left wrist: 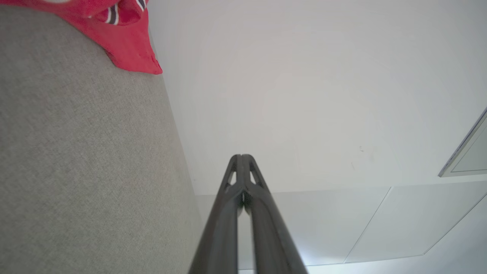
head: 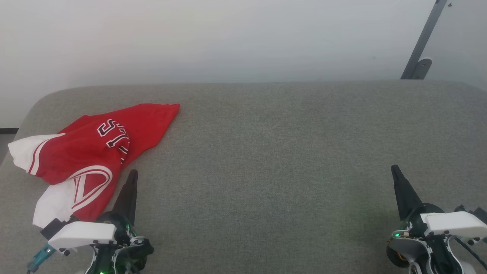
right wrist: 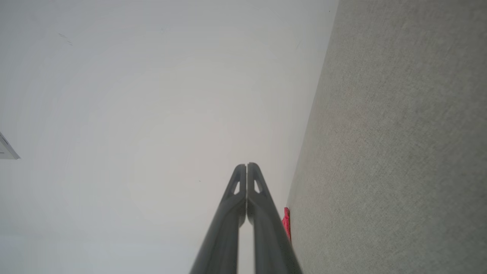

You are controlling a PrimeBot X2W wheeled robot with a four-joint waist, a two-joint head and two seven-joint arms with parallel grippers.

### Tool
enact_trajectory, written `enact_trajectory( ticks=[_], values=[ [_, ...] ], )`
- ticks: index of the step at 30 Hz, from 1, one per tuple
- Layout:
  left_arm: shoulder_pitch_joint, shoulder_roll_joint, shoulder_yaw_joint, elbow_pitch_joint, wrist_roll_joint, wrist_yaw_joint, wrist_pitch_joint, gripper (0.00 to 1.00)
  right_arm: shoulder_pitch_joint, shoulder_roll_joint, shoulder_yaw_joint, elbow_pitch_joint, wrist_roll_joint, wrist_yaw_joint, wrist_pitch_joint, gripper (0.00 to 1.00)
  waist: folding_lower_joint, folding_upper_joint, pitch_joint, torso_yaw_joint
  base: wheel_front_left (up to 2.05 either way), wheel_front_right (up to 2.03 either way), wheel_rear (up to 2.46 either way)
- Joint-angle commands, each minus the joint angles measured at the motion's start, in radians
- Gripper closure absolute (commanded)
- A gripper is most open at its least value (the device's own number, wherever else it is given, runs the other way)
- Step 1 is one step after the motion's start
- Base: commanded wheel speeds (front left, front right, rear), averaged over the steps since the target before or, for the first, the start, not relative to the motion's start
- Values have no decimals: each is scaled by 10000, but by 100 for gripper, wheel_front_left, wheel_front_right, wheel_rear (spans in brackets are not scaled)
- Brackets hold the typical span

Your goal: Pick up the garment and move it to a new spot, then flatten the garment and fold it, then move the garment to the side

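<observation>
Garment (head: 87,152) crumpled just beside clenched left claw (head: 133,173); right claw (head: 394,168) clenched, well apart.

Fold-hidden lettering (head: 113,135) on garment (head: 72,160)

Long dark tapered fingers (head: 129,192); white wrist covers (head: 81,233); green lights (head: 397,234); teal connector (head: 39,258) at left wrist.

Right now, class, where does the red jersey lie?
In the head view, the garment lies crumpled at the left end of the grey surface, beside the left claw.
</observation>
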Motion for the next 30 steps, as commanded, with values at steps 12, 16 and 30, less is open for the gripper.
enact_trajectory(
  ticks=[12, 16, 30],
  values=[
    [92, -6, 12, -10, -40, -47, 22, 100, 45, 14, 3, -30, 47, 8, 20, 100, 0, 0, 0, 0, 0, 0, 0],
    [92, -6, 12, -10, -40, -47, 22, 100, 45, 14, 4, -30, 46, 8, 18, 100, 0, 0, 0, 0, 0, 0, 0],
    [90, -24, -10, 188, 5, 15, -8, 0, 92, 19, -1, 183, -1, 0, -5, 0, 0, 0, 1, 0, 0, 0, 0]
  ],
)
